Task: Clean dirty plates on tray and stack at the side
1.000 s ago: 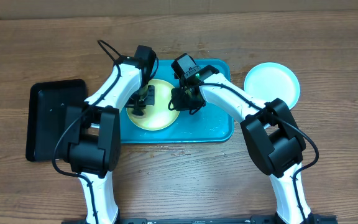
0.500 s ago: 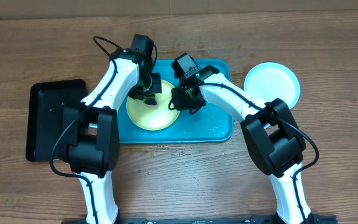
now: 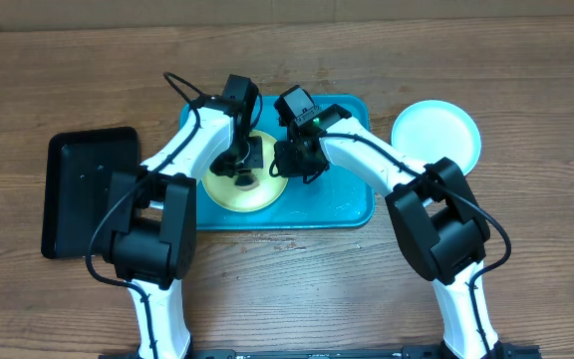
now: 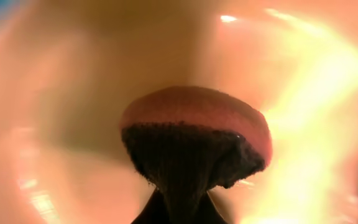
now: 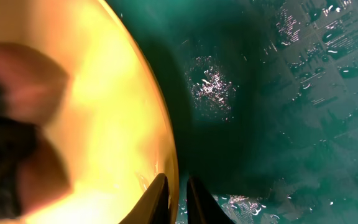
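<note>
A yellow-green plate lies in the left half of the teal tray. My left gripper is over the plate's middle, shut on a dark scrubbing pad with a reddish face that presses on the plate. My right gripper is at the plate's right edge. In the right wrist view its fingers are shut on the plate's rim, one inside and one outside. A light blue plate rests on the table to the right of the tray.
A black rectangular tray lies on the wooden table left of the teal tray. The teal tray's floor is wet with droplets. Both arms cross over the tray from the near side.
My left gripper swept with the pad to the plate's far edge and came back to its middle, a little further right. The right gripper and plate held still.
</note>
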